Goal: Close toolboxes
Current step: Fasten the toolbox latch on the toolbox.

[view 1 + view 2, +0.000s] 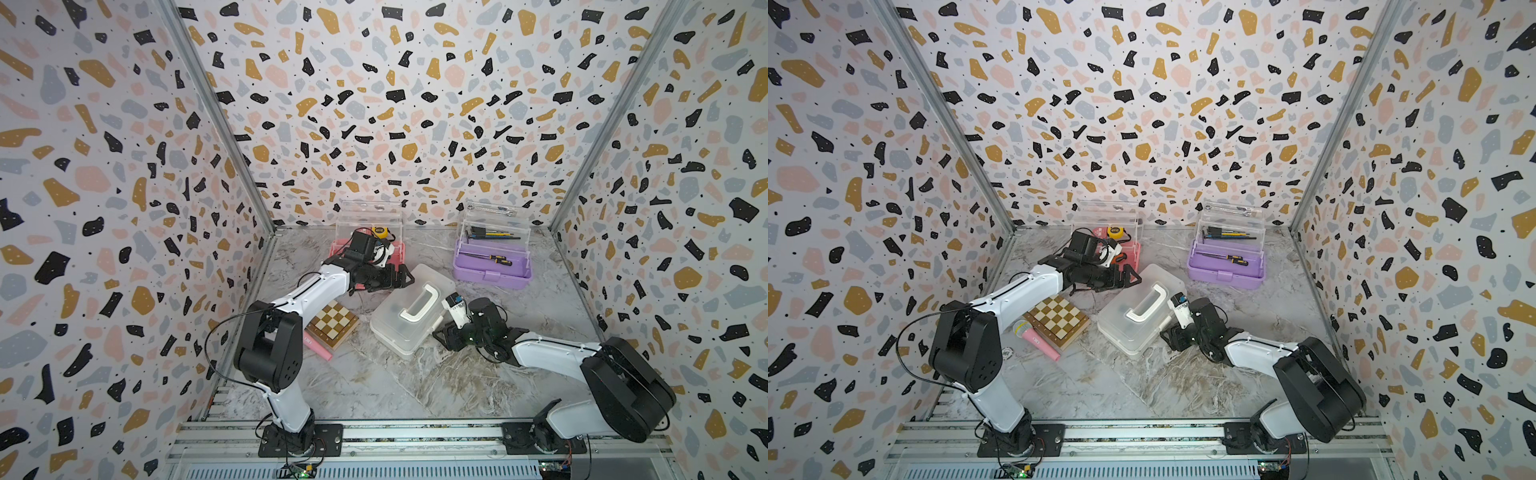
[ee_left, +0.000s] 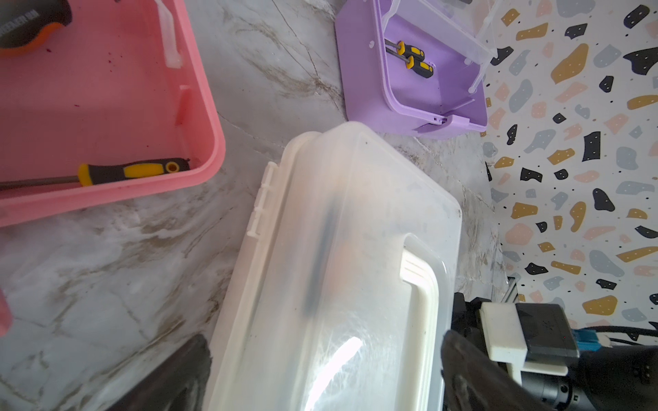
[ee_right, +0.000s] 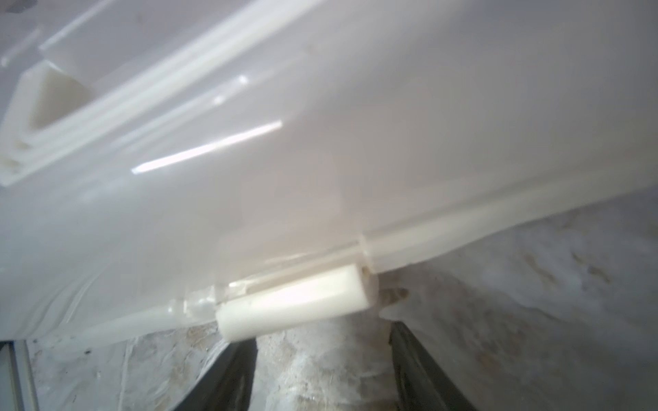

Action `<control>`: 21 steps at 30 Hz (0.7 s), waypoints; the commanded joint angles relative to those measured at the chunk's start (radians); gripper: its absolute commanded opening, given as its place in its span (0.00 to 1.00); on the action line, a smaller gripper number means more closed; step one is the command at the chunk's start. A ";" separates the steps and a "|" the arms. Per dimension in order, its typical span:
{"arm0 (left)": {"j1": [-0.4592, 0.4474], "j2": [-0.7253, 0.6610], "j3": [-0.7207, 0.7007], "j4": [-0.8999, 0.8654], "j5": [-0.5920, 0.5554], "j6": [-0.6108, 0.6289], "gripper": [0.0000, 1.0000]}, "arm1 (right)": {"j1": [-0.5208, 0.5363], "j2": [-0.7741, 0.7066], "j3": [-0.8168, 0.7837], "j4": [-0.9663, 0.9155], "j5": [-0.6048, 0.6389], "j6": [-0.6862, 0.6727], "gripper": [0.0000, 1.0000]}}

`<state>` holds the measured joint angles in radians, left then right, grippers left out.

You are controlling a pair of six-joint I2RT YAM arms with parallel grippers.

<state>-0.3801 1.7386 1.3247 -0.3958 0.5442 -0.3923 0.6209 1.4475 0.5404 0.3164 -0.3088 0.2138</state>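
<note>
The pink toolbox [image 2: 210, 142], at the back left, stands open with its clear lid [image 1: 370, 216] upright and a screwdriver inside. The left hand [image 1: 401, 277] hovers between it and the white toolbox [image 1: 399, 328], spread wide and empty. That box lies skewed mid-bench with its lid down. The right hand [image 3: 322, 334] sits low at its near-right edge, jaws apart with nothing between them. It is just short of a white latch on the rim, still sticking out. The purple toolbox [image 1: 490, 276], back right, gapes too. The white box is not latched yet. Next, I judge, the right hand must press its latch shut. The marbled grey bench [image 1: 415, 386] carries all three, and speckled terrazzo walls [image 1: 374, 104] enclose three sides.
</note>
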 commanded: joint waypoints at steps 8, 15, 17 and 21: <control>0.022 0.027 -0.003 0.046 0.048 0.008 0.99 | -0.013 0.054 0.011 0.183 0.007 -0.113 0.49; 0.027 0.045 0.007 0.023 0.060 0.034 0.99 | -0.031 0.048 -0.015 0.230 0.017 -0.147 0.54; 0.030 0.051 0.011 0.014 0.066 0.042 0.99 | -0.052 0.051 -0.022 0.244 -0.002 -0.146 0.57; 0.033 0.058 0.020 0.004 0.069 0.051 0.99 | -0.084 0.053 -0.027 0.265 -0.037 -0.161 0.59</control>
<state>-0.3561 1.7817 1.3247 -0.3859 0.5926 -0.3714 0.5598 1.5120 0.5110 0.5179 -0.3332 0.0765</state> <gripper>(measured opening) 0.992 0.589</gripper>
